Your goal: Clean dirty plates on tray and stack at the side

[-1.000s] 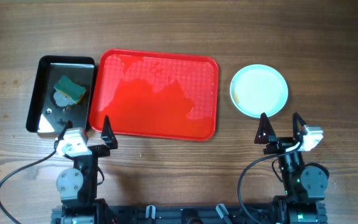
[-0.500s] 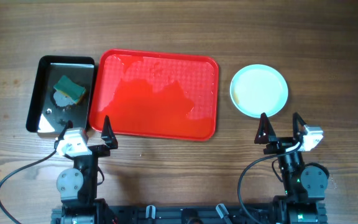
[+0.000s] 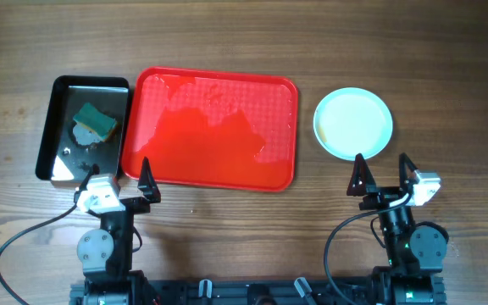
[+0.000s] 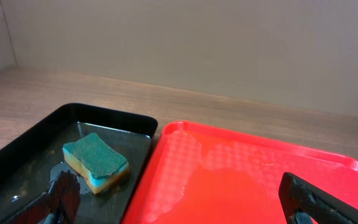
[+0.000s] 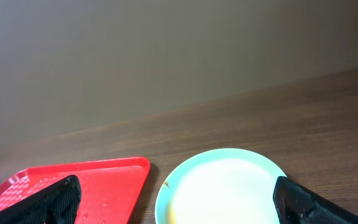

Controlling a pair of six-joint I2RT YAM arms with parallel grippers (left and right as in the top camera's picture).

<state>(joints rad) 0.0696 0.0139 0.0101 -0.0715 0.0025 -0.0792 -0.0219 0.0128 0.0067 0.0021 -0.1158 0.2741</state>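
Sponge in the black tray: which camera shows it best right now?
The left wrist view: the sponge sits close and unobstructed, green top and yellow side both visible, in the wet black tray. Overhead shows it only small, from above. The right wrist view misses it entirely.

A brown wooden table (image 3: 227, 42) with a clear grain fills the overhead view. On its left part lies a glossy black tray (image 3: 62, 97), rectangular, with rounded corners and a raised rim. Inside it a sponge (image 3: 97, 120) lies flat, green on top with a yellow layer beneath. It sits in the far half of the tray, at a slant to the tray's sides. A thin film of water glistens on the tray floor around the sponge. A plain grey-beige wall (image 4: 197, 43) stands behind the table.
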